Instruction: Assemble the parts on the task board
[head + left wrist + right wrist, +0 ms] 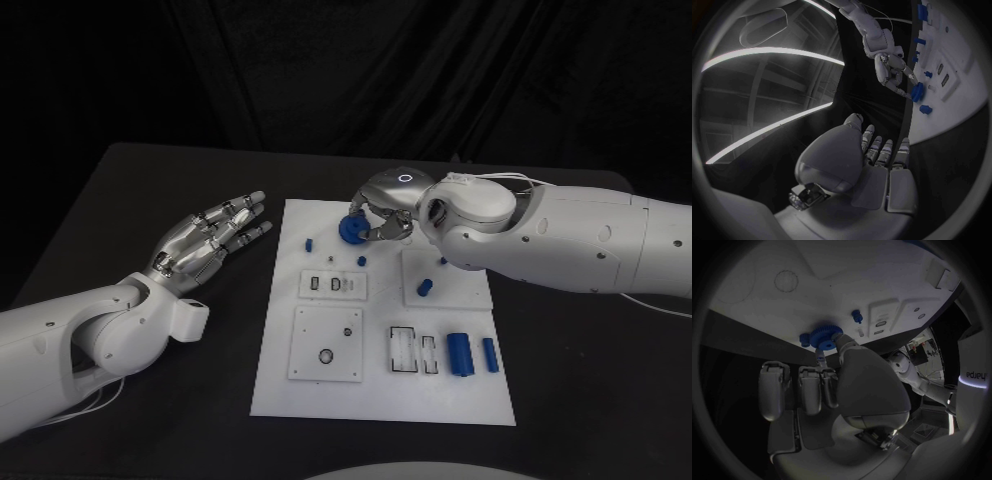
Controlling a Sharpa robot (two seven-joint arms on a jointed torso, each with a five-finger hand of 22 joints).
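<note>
Gear (351, 229) first — it's a blue toothed wheel at the far edge of the board (378, 400), pinched in my right hand (387, 215), thumb on one side, fingers on the other. From the right wrist I see its teeth (824, 333) right at the board's rim, touching or nearly so; I can't tell whether it's seated on anything. I'd let go of it now and draw my hand back, I reckon. Left hand (214, 238) hovers beside the board, fingers spread, holding nothing. Two blue cylinders (459, 353) lie near the front, a small peg (307, 243) stands close to the gear.
</note>
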